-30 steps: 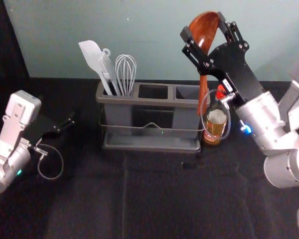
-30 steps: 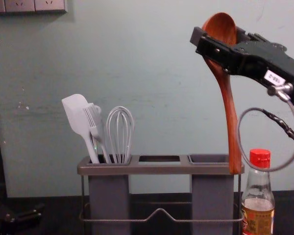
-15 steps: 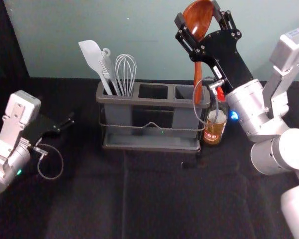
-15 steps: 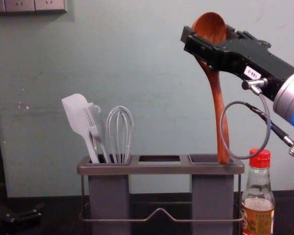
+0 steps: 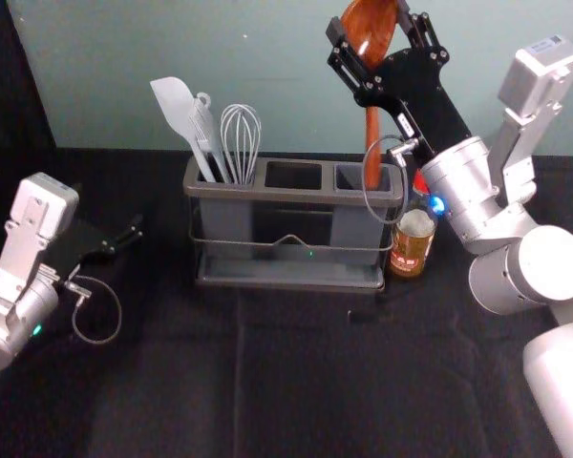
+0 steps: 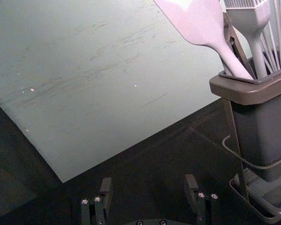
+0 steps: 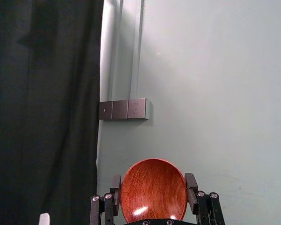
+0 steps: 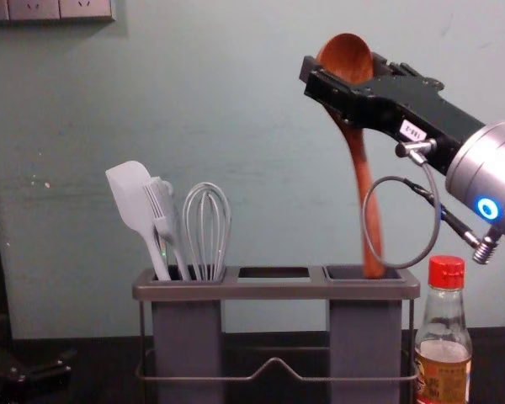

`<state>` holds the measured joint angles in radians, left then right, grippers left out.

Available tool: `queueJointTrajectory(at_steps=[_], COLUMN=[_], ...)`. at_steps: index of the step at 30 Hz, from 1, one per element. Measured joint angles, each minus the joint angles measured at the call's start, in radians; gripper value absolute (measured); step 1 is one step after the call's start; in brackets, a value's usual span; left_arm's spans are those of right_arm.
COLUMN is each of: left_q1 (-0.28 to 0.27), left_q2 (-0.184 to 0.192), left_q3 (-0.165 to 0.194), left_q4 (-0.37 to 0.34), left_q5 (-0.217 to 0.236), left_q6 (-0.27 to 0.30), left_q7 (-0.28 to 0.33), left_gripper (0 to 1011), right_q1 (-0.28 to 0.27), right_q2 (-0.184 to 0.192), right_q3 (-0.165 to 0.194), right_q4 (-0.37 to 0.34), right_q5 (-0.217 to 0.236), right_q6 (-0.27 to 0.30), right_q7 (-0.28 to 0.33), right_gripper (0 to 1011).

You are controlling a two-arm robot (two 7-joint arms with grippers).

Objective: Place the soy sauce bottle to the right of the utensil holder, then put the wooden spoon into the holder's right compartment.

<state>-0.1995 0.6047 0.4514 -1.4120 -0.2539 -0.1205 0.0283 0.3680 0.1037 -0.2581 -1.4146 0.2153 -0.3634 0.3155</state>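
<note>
Right gripper (image 5: 368,21) above holder's (image 5: 296,193) right opening (image 5: 350,177), fingers clamping spoon (image 5: 371,38).
Left gripper (image 5: 134,230) parked left; its wrist view shows fingers wide.

Right gripper (image 5: 370,21) grips wooden spoon (image 5: 372,143) by the bowl, handle hanging down to the right compartment (image 5: 348,178) of the utensil holder (image 5: 291,196). Soy sauce bottle (image 5: 409,253) stands just beside the holder's right end; left gripper (image 5: 132,233) is parked over the table (image 5: 296,382), left of the holder.

Bottle (image 8: 443,370) cut off, chest view
</note>
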Motion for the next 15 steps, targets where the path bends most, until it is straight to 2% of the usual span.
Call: queueJointTrajectory(at_steps=[7,15], left_q1=[0.0,0.0], left_q2=[0.0,0.0], left_q3=[0.0,0.0], left_q4=[0.0,0.0], left_q5=[0.0,0.0], left_q6=[0.0,0.0], left_q7=[0.0,0.0], left_gripper=[1005,1005], right_q1=[0.028,0.042], right_q2=[-0.011,-0.028], right_q3=[-0.007,-0.005], right_q4=[0.058,0.145], right_q5=[-0.006,0.011], right_q6=[-0.039,-0.114], right_q7=[0.014,0.044], right_gripper=[836,837])
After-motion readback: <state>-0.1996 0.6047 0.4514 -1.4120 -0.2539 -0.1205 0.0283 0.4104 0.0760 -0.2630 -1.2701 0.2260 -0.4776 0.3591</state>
